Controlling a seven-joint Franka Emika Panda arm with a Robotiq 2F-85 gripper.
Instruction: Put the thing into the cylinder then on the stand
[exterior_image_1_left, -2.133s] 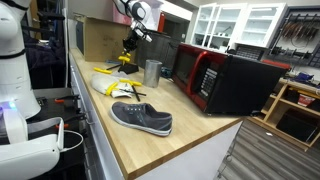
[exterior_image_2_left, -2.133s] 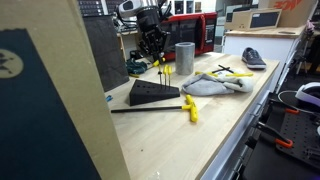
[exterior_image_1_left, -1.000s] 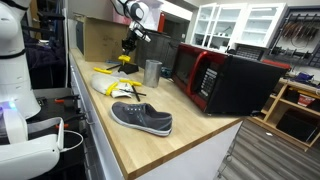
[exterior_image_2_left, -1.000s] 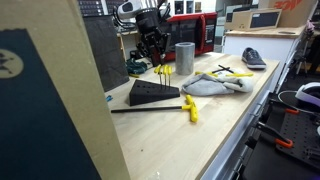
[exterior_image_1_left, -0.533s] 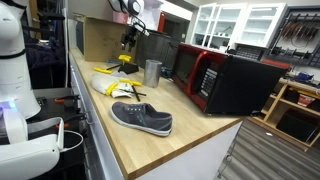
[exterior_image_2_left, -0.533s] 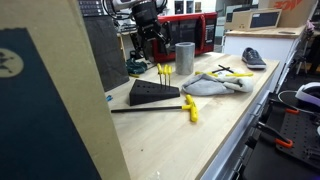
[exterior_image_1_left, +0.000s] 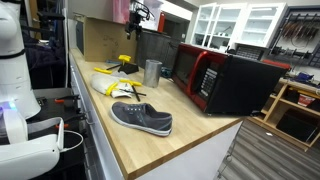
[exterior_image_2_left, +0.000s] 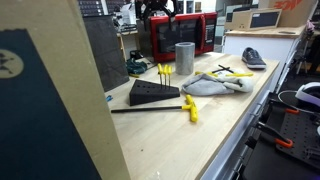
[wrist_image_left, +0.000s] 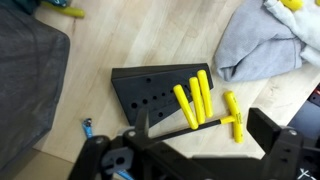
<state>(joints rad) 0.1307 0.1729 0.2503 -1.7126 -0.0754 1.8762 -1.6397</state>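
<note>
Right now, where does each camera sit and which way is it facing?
Exterior view: at the shoe end of the counter, looking along it toward the cylinder; gripper at top.
Exterior view: at the opposite end by the stand, facing back toward the shoe; gripper at top.
Wrist view: looks down on the stand; open gripper along the bottom.
Both exterior views share cylinder and shoe.
</note>
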